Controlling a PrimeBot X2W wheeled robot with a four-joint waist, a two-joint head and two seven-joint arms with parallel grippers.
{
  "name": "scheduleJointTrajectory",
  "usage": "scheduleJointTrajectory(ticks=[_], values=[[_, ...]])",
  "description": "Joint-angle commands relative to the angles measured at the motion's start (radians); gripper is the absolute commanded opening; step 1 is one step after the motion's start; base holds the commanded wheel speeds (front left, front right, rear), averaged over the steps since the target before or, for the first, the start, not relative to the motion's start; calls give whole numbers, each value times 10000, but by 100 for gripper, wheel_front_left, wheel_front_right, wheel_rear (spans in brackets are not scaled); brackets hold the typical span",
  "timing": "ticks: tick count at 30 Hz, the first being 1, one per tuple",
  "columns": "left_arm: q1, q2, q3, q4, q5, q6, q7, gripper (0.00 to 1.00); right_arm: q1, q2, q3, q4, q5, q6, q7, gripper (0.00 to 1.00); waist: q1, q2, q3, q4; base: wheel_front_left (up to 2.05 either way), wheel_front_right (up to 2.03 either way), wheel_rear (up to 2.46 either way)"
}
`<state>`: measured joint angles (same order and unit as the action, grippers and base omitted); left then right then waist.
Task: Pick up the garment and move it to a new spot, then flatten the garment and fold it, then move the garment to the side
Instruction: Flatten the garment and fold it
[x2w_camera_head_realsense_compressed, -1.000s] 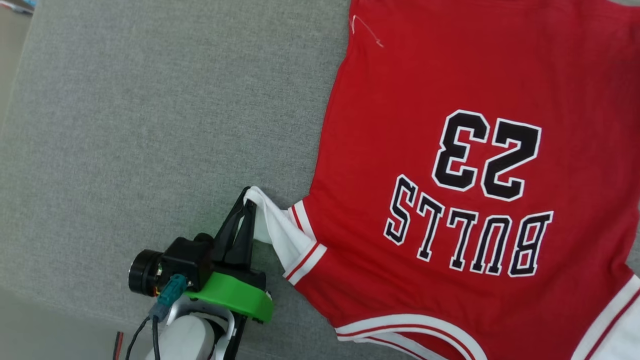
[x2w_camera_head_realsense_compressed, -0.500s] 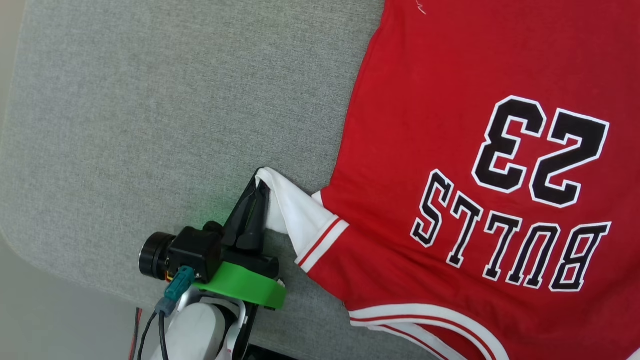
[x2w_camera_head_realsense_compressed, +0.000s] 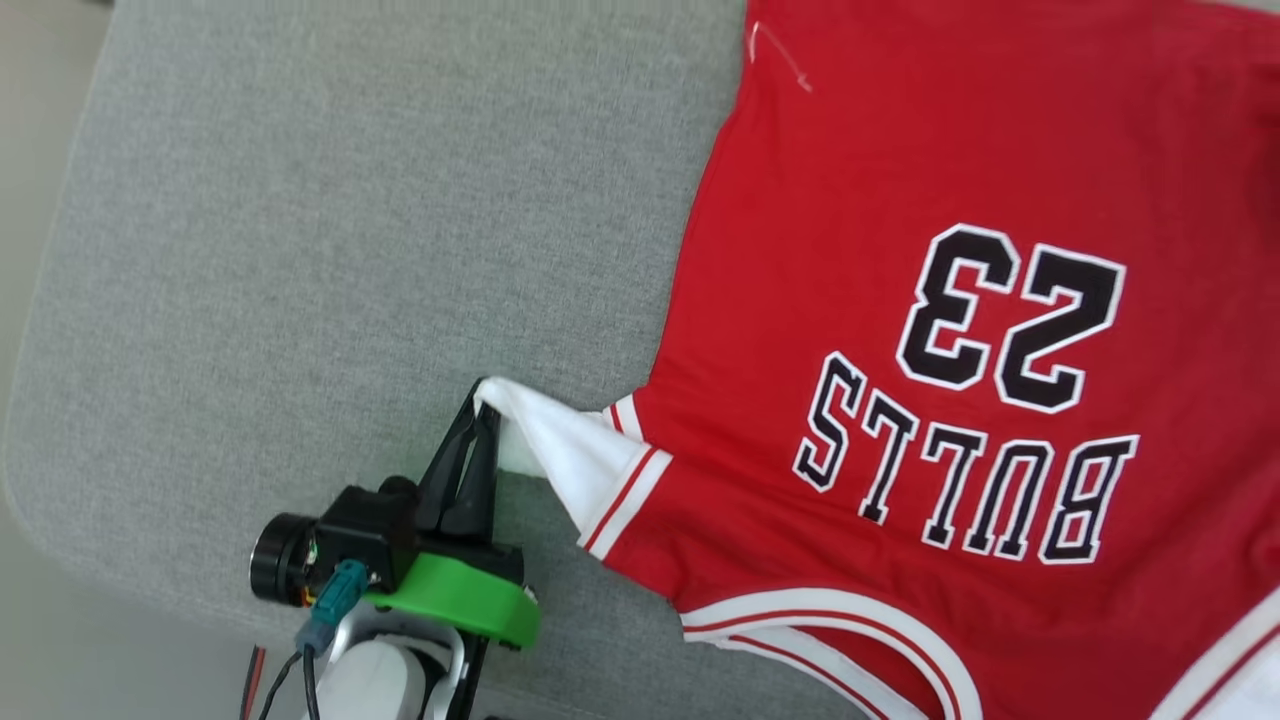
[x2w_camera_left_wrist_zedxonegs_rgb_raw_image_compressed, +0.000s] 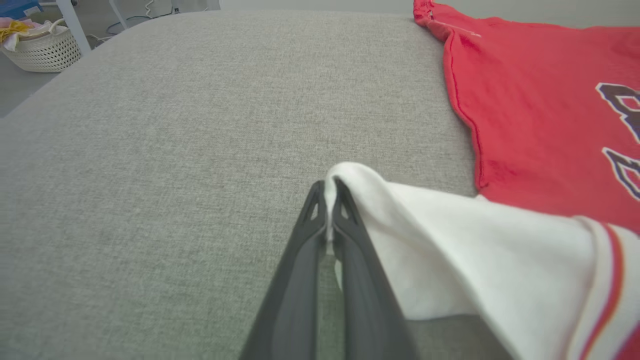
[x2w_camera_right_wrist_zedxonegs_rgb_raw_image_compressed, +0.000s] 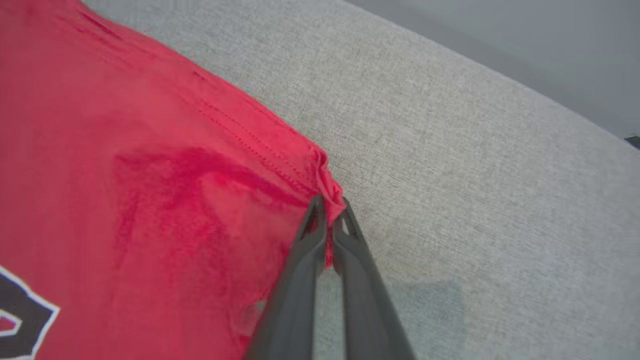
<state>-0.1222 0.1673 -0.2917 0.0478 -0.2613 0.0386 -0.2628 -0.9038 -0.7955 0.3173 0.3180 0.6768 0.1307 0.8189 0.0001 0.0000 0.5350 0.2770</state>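
Illumination is bright, diffuse and even. Head view: a soft shadow lies on the grey woven fabric surface (x2w_camera_head_realsense_compressed: 300, 250) beneath the white sleeve (x2w_camera_head_realsense_compressed: 560, 455) beside the left gripper (x2w_camera_head_realsense_compressed: 483, 400). Left wrist view: the dark fingers (x2w_camera_left_wrist_zedxonegs_rgb_raw_image_compressed: 295, 290) blur toward their base, with a faint green cast on the surface between them. Right wrist view: the red soft-cloth T-shirt (x2w_camera_right_wrist_zedxonegs_rgb_raw_image_compressed: 125, 175) left of the right gripper (x2w_camera_right_wrist_zedxonegs_rgb_raw_image_compressed: 330, 205) is soft-focused; a faint squarish shadow lies just right of the fingers.
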Motion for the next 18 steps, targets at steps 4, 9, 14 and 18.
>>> scheduleJointTrajectory(ticks=[4, 9, 14, 18], values=[[386, 175, 118, 60, 171, 1, 10, 0, 1167, -693, 105, -704, 530, 0, -738, 0, -1, 0, -1463, -696, 0, 0, 0], [860, 353, 261, 65, 113, 115, 17, 0, 3001, -1307, -430, -1569, 951, 0, -1466, 0, -1, 0, -2173, -1092, 0, 0, 0], [1294, 537, 377, 17, 32, 223, 75, 0, 5549, -1526, -1583, -2333, 1084, 0, -1976, 0, -1, 0, -2732, -1494, 0, 0, 0], [1584, 628, 457, -110, -31, 332, 132, 0, 7676, -1092, -2759, -2925, 1038, 0, -2117, 0, -1, 0, -2972, -1825, 0, 0, 0]])
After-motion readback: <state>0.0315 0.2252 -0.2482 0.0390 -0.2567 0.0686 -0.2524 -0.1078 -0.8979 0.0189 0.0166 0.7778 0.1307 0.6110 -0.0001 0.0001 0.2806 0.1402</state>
